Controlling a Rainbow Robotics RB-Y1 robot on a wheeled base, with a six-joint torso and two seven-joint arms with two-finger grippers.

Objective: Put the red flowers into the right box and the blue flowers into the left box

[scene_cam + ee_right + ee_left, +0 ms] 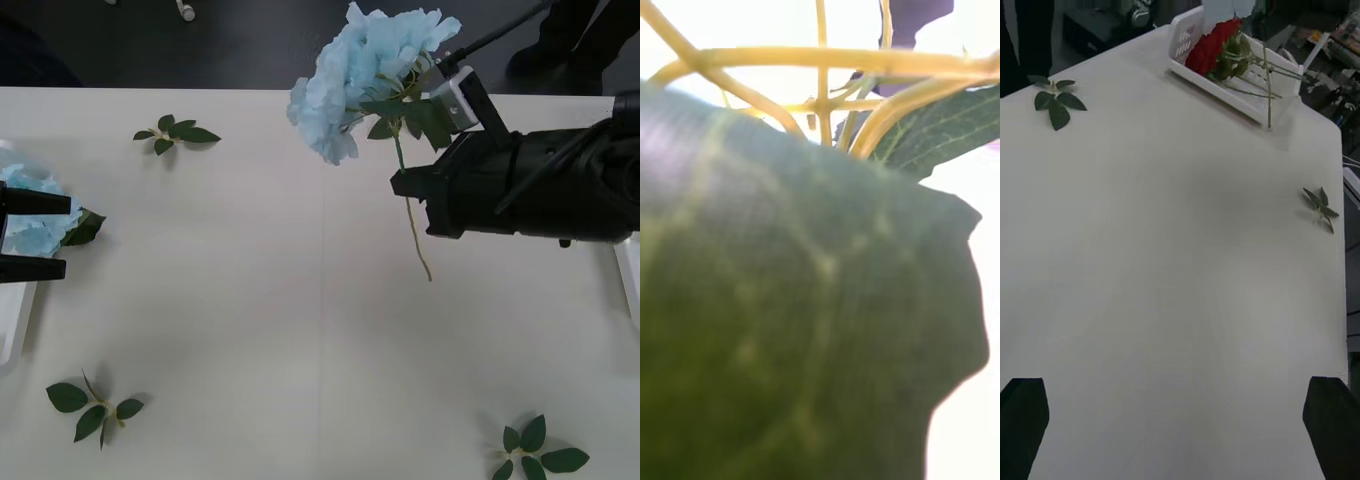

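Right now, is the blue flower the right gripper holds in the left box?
Out. The right gripper holds the blue flower above the table.

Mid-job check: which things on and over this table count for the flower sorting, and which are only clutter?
Job:
- blue flower held up by the right gripper
- blue flowers at the left box, by the open left gripper
- red flowers in the right box

Clutter:
- leaf sprigs on the table
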